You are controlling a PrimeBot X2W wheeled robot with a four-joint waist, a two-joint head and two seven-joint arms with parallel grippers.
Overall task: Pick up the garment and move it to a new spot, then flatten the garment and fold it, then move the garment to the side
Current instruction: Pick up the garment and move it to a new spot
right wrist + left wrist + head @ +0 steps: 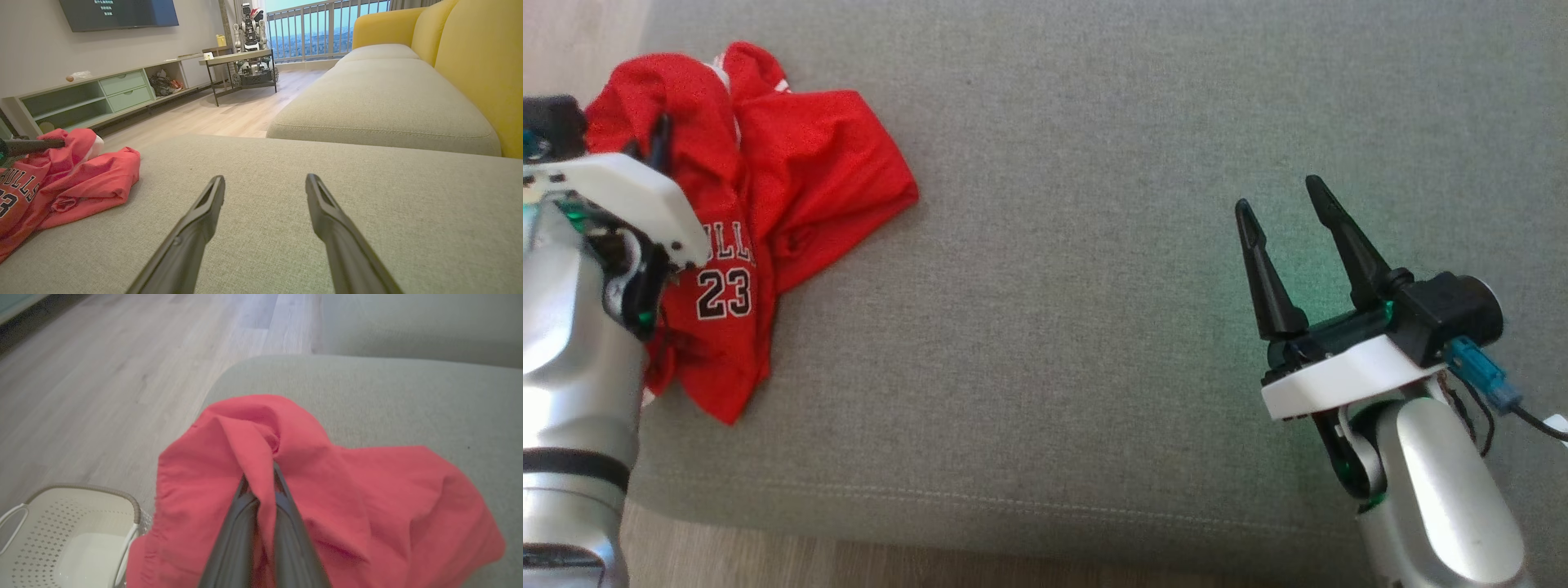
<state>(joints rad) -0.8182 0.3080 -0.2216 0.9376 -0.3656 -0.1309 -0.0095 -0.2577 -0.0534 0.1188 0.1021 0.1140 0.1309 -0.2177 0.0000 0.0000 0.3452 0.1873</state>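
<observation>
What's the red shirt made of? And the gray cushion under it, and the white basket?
Red jersey: looks like thin, matte sports fabric, probably polyester; it crumples into soft folds. Gray cushion: coarse woven upholstery, with visible weave and a stitched seam. White basket: likely hard plastic, smooth and perforated.

Red jersey (825, 163), crumpled; one fold seemingly raised

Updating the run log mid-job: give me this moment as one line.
stage: pick-up | left jaws: shut on red jersey | right jaws: open, empty, over grey cushion | jersey: crumpled at cushion's left end
</observation>
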